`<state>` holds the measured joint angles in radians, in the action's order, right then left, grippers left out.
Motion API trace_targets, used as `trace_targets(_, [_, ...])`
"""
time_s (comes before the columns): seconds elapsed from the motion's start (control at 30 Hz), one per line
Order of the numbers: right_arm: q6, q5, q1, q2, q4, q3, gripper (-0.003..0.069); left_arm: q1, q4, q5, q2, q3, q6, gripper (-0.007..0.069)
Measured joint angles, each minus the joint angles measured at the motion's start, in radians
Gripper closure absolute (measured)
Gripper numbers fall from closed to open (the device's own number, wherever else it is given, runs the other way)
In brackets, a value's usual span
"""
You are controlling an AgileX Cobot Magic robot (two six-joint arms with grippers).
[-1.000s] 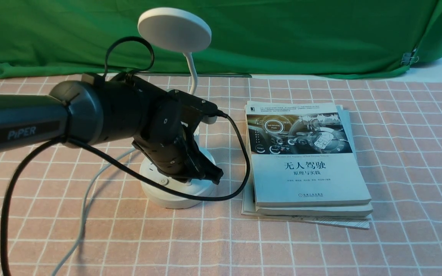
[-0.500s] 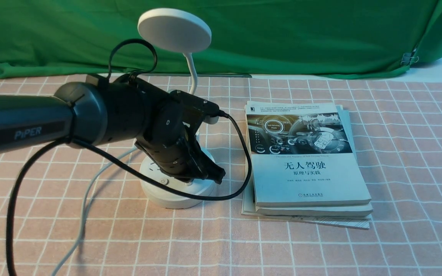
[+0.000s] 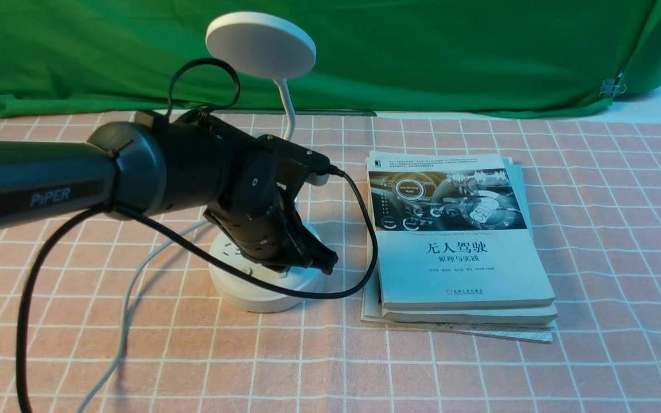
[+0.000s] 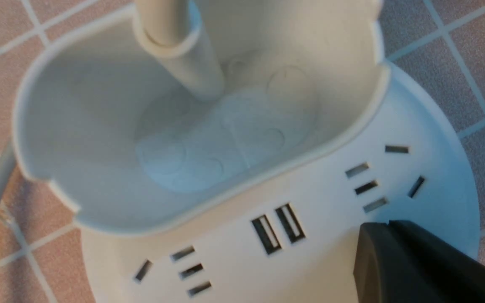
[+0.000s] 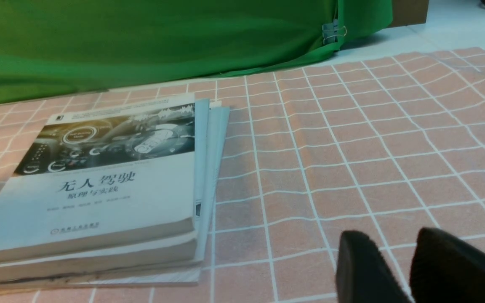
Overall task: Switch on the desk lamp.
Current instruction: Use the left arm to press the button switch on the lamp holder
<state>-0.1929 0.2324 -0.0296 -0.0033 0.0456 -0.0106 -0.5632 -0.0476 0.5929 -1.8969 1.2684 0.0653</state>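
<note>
Desk lamp (image 3: 261, 45) stands on the counter (image 3: 434, 376) beside the books (image 3: 462, 269), head looking unlit, and the left pincer (image 4: 387, 223), closed and empty, is right down at its base: button-pressing time, I'd say! Next it wants a short, straight push on the right button; the right pincer (image 5: 392, 233), slightly parted and empty, waits clear.

The table (image 3: 451, 373), under a pink cloth with white grid lines, bears 1 lamp (image 3: 267, 295) and 1 book stack (image 3: 462, 269).

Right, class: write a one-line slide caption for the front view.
The left arm's tool reaches over the white base of a desk lamp, left of stacked books.
</note>
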Motion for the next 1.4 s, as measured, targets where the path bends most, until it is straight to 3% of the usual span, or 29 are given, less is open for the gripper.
trace_targets(1.4, [0.0,0.0,0.0,0.0,0.0,0.0,0.0418,0.0,0.008,0.075,0.013,0.0,0.004,0.0603])
